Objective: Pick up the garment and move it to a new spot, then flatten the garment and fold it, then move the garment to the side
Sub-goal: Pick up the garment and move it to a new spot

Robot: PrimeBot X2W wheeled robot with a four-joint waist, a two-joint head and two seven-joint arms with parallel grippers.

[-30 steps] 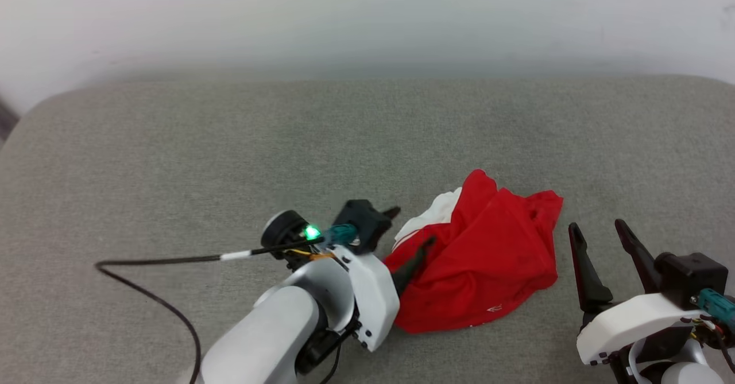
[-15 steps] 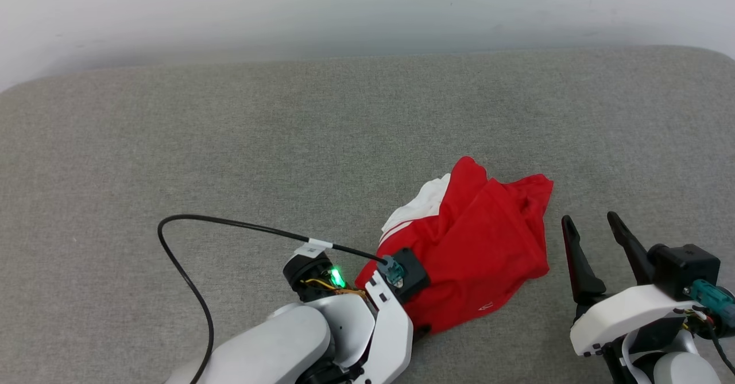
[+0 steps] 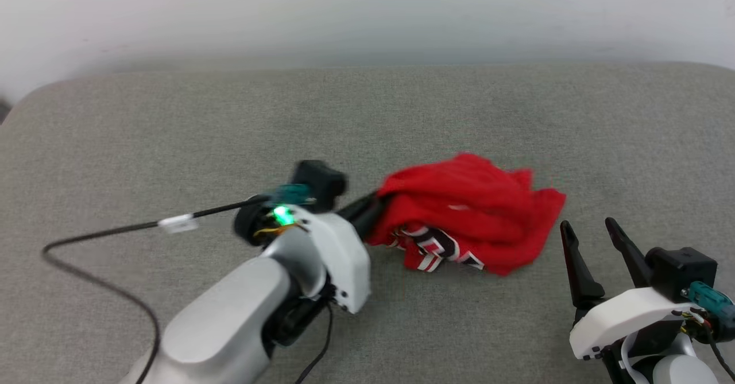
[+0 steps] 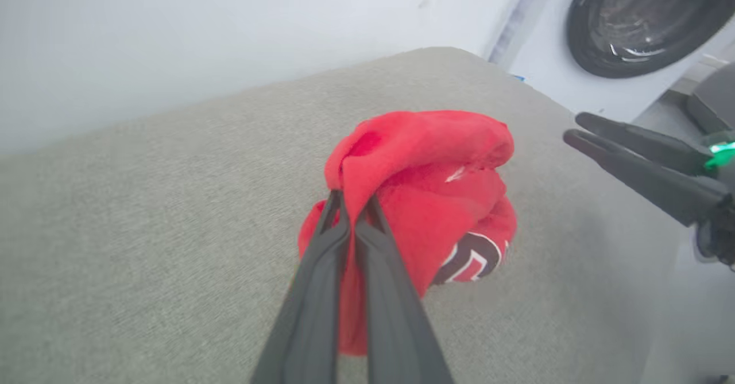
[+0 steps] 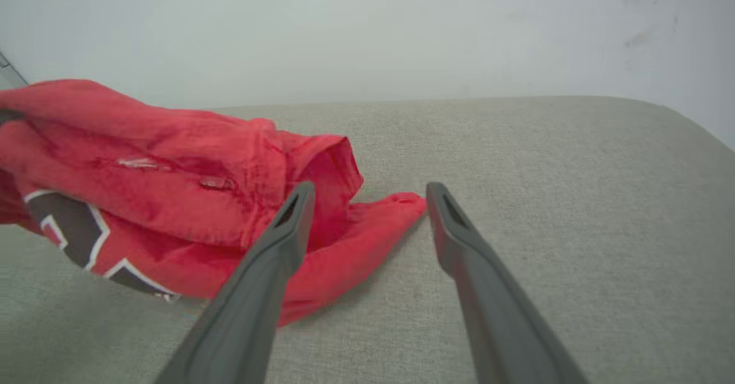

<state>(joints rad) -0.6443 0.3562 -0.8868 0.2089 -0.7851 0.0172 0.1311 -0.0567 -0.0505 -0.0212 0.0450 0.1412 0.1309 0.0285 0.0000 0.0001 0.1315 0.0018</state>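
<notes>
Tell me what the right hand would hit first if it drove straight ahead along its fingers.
Likely the trailing red corner of the garment, lying just ahead of the open right hand on the grey cushion; depth is unclear, so it may pass over.

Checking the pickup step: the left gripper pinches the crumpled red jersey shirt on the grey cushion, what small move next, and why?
Probably raise the left gripper: it is shut on a fold of the crumpled red jersey T-shirt, whose edge lies on the grey fabric cushion.
</notes>
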